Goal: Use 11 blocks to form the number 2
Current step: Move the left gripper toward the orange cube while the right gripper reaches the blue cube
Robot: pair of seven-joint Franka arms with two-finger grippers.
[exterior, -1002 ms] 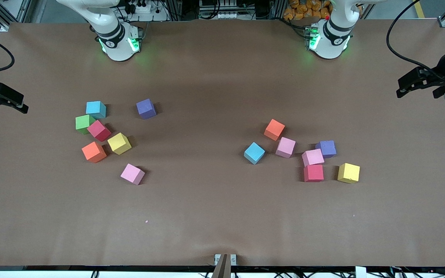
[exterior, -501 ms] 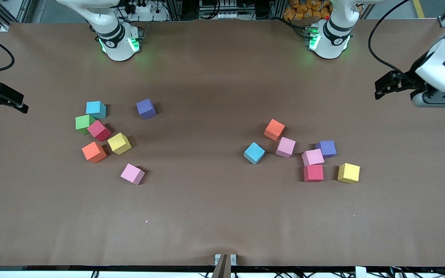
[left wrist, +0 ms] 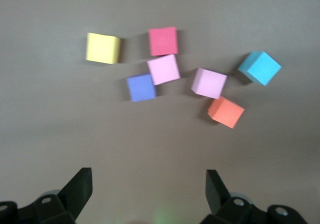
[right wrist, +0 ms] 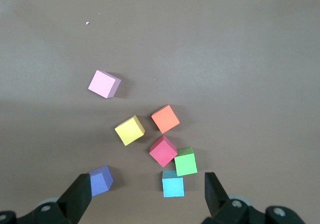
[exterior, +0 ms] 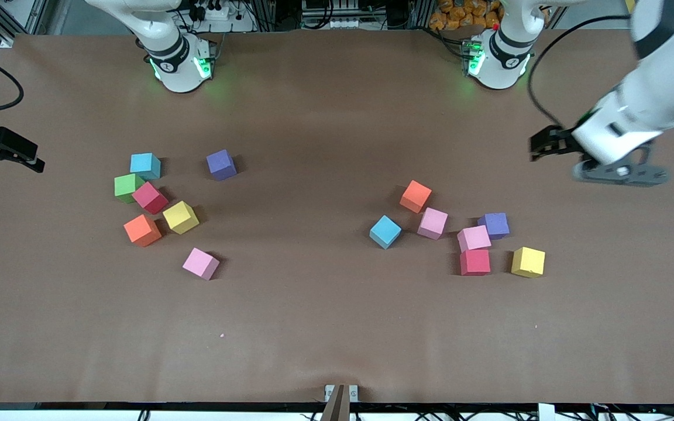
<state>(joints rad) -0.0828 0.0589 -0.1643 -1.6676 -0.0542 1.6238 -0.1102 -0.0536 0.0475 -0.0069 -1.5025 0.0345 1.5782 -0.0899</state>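
Loose cubes lie in two clusters; no digit shape shows. Toward the left arm's end: orange (exterior: 415, 196), light blue (exterior: 385, 231), two pink (exterior: 433, 223) (exterior: 474, 238), purple (exterior: 494, 225), red (exterior: 475, 262), yellow (exterior: 528, 261). The left wrist view shows this cluster, with its orange cube closest. Toward the right arm's end: light blue (exterior: 145, 165), red (exterior: 150, 197), yellow (exterior: 181, 217), orange (exterior: 142, 230), pink (exterior: 200, 264), purple (exterior: 221, 164). My left gripper (exterior: 542, 146) (left wrist: 149, 184) is open and empty, over bare table beside its cluster. My right gripper (exterior: 9, 156) (right wrist: 145, 191) waits open at the table's edge.
A green cube (exterior: 127, 187) touches the red and light blue cubes in the cluster toward the right arm's end; it also shows in the right wrist view (right wrist: 185, 161). Brown table (exterior: 313, 304) lies bare between the clusters and nearer to the front camera.
My left arm has swung in from the table's end toward its cluster of cubes. The right arm and all cubes have not moved.
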